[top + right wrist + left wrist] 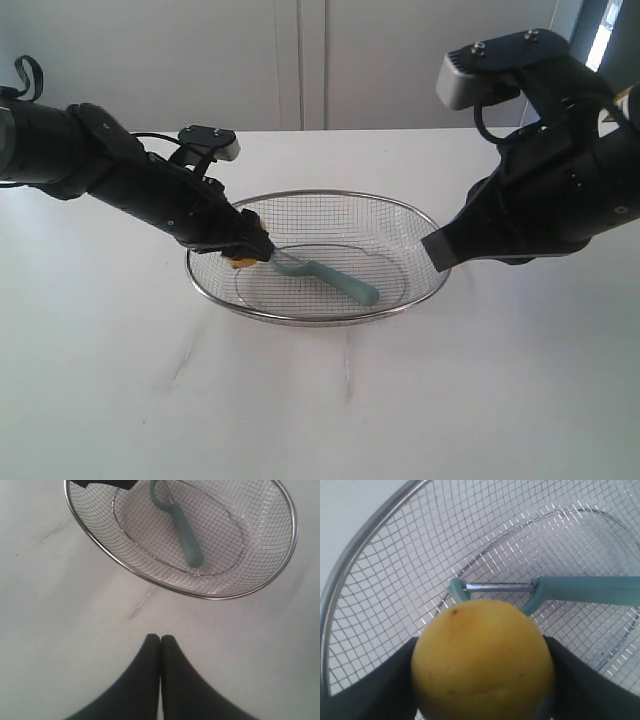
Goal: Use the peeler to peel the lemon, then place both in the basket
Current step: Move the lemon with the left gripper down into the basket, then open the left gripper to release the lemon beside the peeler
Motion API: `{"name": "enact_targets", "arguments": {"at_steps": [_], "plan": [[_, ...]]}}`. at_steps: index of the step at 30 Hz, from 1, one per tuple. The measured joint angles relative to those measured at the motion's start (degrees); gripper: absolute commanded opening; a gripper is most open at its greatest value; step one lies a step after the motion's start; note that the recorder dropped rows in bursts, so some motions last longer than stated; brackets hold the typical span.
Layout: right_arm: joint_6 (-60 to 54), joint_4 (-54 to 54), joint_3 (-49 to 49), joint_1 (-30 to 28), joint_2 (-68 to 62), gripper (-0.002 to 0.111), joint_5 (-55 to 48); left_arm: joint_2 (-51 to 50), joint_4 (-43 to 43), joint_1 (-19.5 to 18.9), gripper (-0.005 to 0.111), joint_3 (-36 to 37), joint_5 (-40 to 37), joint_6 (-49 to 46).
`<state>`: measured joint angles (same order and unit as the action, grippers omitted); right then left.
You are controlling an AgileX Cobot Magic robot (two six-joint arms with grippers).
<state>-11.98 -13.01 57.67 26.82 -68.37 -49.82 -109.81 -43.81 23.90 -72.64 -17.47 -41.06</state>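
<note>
The silver wire basket (400, 305) (340, 575) (287, 555) sits mid-table. Inside it lies the teal-handled peeler (335, 277) (590, 590) (185, 537), its metal blade head toward the left side. My left gripper (248, 252) (482, 680) is shut on the yellow lemon (241, 261) (482, 662) and holds it just inside the basket's left wall, right by the peeler's blade. The lemon's sticker does not show. My right gripper (438, 255) (160, 639) hangs shut and empty over the bare table beside the basket's right rim.
The white table (320, 400) spreads around the basket, with faint scuff marks (348, 375) in front of it. A pale wall or cabinet (300, 60) stands behind the table's far edge.
</note>
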Motion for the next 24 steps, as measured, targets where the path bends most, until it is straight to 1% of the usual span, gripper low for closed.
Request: {"name": "enact_targets", "arguments": {"at_steps": [3,5,6,7,8,9,10,13,16,19,24], "plan": [[0.00,0.00,0.00,0.00,0.00,0.000,0.00,-0.45,-0.09,0.00,0.000,0.00,0.52,-0.74],[0.00,0.00,0.00,0.00,0.00,0.000,0.00,-1.02,-0.09,0.00,0.003,0.00,0.61,-1.03],[0.00,0.00,0.00,0.00,0.00,0.000,0.00,-1.27,-0.09,0.00,0.007,0.00,0.61,-1.03],[0.00,0.00,0.00,0.00,0.00,0.000,0.00,-1.67,-0.09,0.00,0.012,0.00,0.61,-1.17],[0.00,0.00,0.00,0.00,0.00,0.000,0.00,-2.06,-0.09,0.00,0.023,0.00,0.61,-1.49],[0.00,0.00,0.00,0.00,0.00,0.000,0.10,-2.49,-0.09,0.00,0.028,0.00,0.61,-2.05],[0.00,0.00,0.00,0.00,0.00,0.000,0.10,-2.63,-0.09,0.00,0.037,0.00,0.61,-2.69],[0.00,0.00,0.00,0.00,0.00,0.000,0.10,-3.17,-0.09,0.00,0.053,0.00,0.73,-3.50],[0.00,0.00,0.00,0.00,0.00,0.000,0.10,-3.26,-0.09,0.00,0.065,0.00,0.83,-3.64],[0.00,0.00,0.00,0.00,0.00,0.000,0.10,-3.26,-0.09,0.00,0.068,0.00,1.05,-3.78],[0.00,0.00,0.00,0.00,0.00,0.000,0.10,-3.05,-0.40,0.00,0.068,-0.48,1.05,-3.78]]}}
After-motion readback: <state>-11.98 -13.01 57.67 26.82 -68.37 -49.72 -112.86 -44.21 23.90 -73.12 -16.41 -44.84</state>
